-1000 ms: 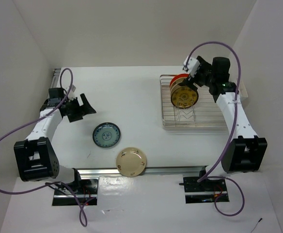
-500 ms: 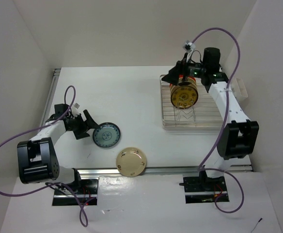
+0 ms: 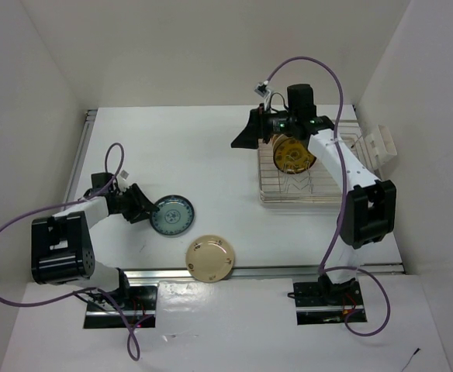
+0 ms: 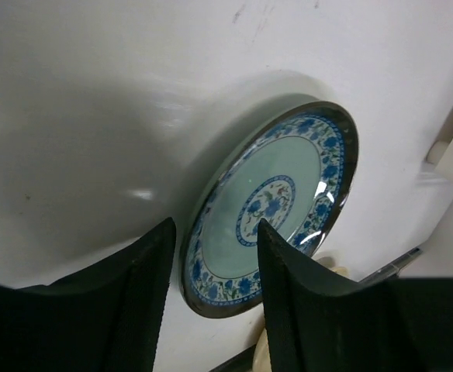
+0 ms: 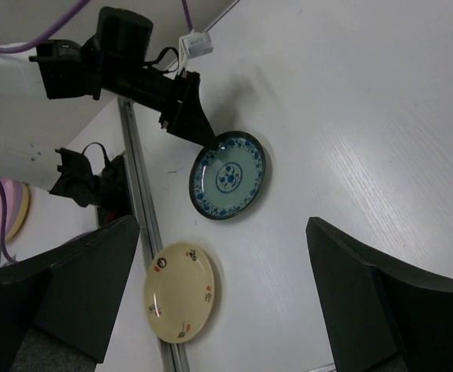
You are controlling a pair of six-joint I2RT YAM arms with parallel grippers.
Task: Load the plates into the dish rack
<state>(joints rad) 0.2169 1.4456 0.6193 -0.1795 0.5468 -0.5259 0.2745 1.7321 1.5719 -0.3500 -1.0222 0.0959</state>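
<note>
Jaws of your left gripper (image 4: 213, 232) stand open and empty, with the near rim of the blue-teal plate (image 4: 277, 205), flat on the table (image 3: 211, 155) at lower left, just ahead between them. Your right gripper (image 3: 246, 138), open and empty beside the dish rack (image 3: 319, 195), is well apart from it.

Blue-teal plate (image 4: 277, 205) near rim masked by left jaws; cream plate (image 4: 325, 268) barely glimpsed behind. Dish rack (image 3: 319, 194) partly covered by right arm (image 3: 343, 161).

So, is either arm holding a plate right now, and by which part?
Nothing is held. The left gripper has its jaws open at the near rim of the blue plate, not closed on it. The right gripper is open and empty.
</note>
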